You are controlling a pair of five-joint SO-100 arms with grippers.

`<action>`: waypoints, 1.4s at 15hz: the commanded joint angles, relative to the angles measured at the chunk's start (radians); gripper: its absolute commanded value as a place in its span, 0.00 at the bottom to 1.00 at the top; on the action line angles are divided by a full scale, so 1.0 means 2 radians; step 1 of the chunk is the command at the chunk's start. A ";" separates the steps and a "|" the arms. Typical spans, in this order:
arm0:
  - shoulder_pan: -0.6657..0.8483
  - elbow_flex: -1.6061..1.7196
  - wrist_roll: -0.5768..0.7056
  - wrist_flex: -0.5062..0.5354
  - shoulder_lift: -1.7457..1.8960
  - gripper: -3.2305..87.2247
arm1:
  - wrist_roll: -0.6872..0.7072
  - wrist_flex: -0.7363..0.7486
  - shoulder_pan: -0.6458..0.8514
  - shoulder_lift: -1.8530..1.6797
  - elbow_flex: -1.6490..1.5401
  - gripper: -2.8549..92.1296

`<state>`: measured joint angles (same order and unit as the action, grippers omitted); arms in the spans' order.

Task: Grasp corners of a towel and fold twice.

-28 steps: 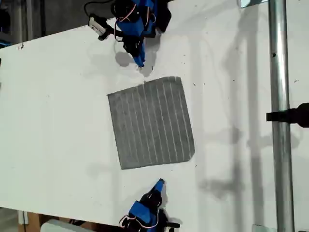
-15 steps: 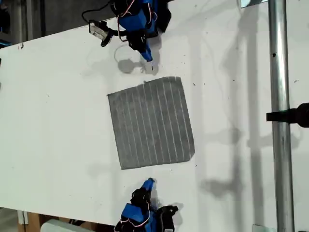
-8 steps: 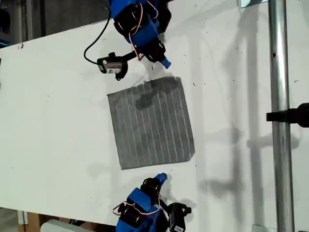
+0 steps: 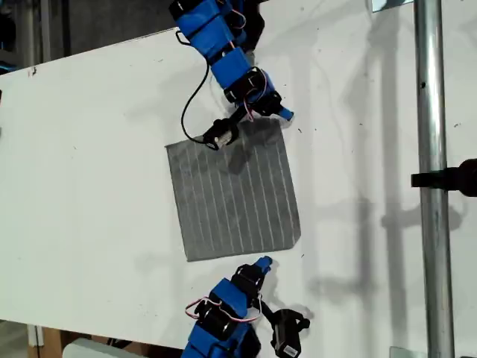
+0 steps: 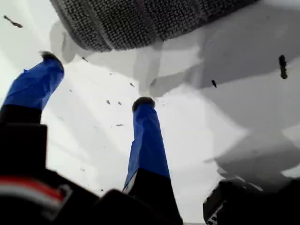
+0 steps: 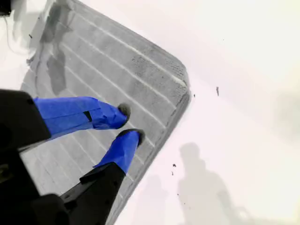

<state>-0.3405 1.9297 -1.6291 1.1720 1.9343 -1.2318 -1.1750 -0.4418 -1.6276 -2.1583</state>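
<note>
Towel (image 4: 235, 190) lies flat and open on the white table (image 4: 89, 149), grey with thin pale stripes, roughly mid-table in the exterior view.

My second gripper (image 6: 130, 123) is what you want to check first. Its blue fingers (image 6: 70, 115) are nearly together, with only a narrow gap showing at the tips. In the wrist view they appear over the cloth just inside one rounded corner (image 6: 183, 77). You cannot tell from the wrist view whether the tips touch the fabric. In the exterior view that gripper (image 4: 283, 114) is just below the towel's lower edge, toward the right, and its arm reaches in from the bottom edge.

My first gripper (image 5: 96, 79) has its fingers (image 5: 147, 140) well apart with nothing between them. It is over bare table, with the towel's edge (image 5: 140, 18) just beyond the tips. In the exterior view it (image 4: 262, 263) sits just off the towel's upper right corner, apart from the cloth.

A black cable (image 4: 195, 112) loops from the upper arm down to the towel's top edge. A metal pole (image 4: 428, 186) runs top to bottom along the exterior view's right.
</note>
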 commanded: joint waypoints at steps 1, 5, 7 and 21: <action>-0.008 -0.057 0.002 0.008 -0.021 0.10 | -0.009 0.031 0.010 0.082 0.025 0.09; -0.007 -0.170 0.016 0.042 -0.132 0.09 | 0.011 -0.107 0.018 0.081 0.173 0.03; -0.008 -0.142 0.003 -0.005 -0.158 0.08 | 0.010 -0.196 0.019 0.009 0.249 0.05; -0.038 -0.159 -0.045 0.029 -0.154 0.23 | 0.044 -0.024 0.069 0.011 0.100 0.33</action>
<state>-0.4080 1.6659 -1.7104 1.2210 1.5723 -1.1566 -1.2977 -0.3083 -1.6950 -1.9635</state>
